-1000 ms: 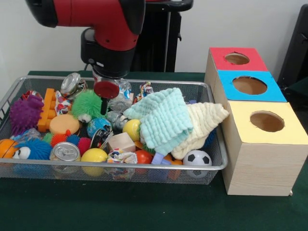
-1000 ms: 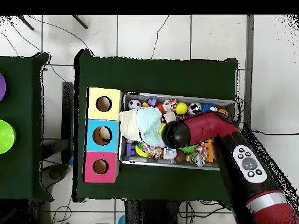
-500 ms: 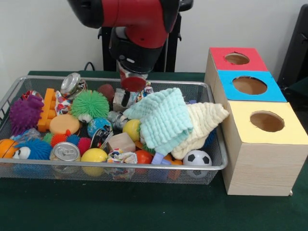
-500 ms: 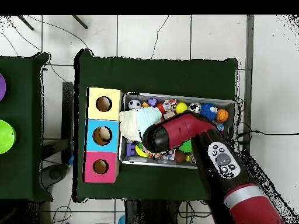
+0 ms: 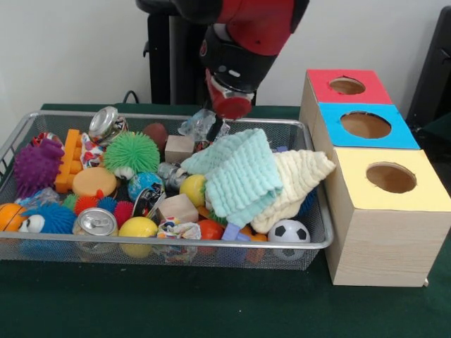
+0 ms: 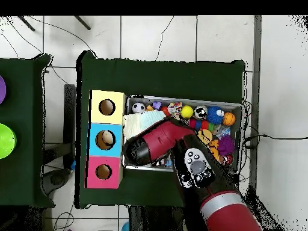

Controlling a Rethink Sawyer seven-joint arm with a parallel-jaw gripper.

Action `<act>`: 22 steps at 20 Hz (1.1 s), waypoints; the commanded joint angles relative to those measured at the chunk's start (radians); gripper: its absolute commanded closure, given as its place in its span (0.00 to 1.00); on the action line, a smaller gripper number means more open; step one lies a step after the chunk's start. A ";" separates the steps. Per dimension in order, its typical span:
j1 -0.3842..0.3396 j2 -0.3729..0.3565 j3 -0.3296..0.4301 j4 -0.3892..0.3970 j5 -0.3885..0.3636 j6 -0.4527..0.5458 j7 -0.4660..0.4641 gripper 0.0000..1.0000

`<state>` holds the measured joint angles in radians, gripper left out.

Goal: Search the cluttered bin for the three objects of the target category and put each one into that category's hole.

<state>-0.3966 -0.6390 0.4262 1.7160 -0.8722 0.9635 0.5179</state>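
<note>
The wire-mesh bin (image 5: 176, 246) is full of toys, cans and cloths; it also shows in the overhead view (image 6: 180, 100). No yellow duck shows in either view. My gripper (image 5: 220, 127) hangs below the arm's red end cap, over the bin's back edge, just left of the mint green cloth (image 5: 239, 172). A crumpled clear wrapper (image 5: 199, 125) sits right beside it; I cannot tell whether it is held. In the overhead view the arm's head (image 6: 135, 151) covers the gripper near the bin's end by the boxes.
Three light-wood boxes with holes stand right of the bin: red (image 5: 349, 86), blue (image 5: 365, 125), yellow (image 5: 391, 178). A cream cloth (image 5: 296, 176) drapes against the yellow box. A green spiky ball (image 5: 130, 151), a yellow ball (image 5: 192, 189), a soccer ball (image 5: 289, 231) and a can (image 5: 95, 222) lie in the bin.
The arm has swung to the right in the front view, from above the green spiky ball to the bin's back edge by the mint cloth. A wooden cube now shows right of the green ball.
</note>
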 commanded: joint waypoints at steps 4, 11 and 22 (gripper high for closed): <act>0.084 -0.063 -0.068 0.207 -0.032 -0.061 0.178 0.00; 0.171 -0.113 -0.051 0.297 0.024 -0.105 0.246 0.00; 0.406 -0.163 -0.054 0.376 0.154 -0.130 0.381 0.00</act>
<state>-0.0538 -0.7688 0.3747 2.0239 -0.7876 0.9166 0.5404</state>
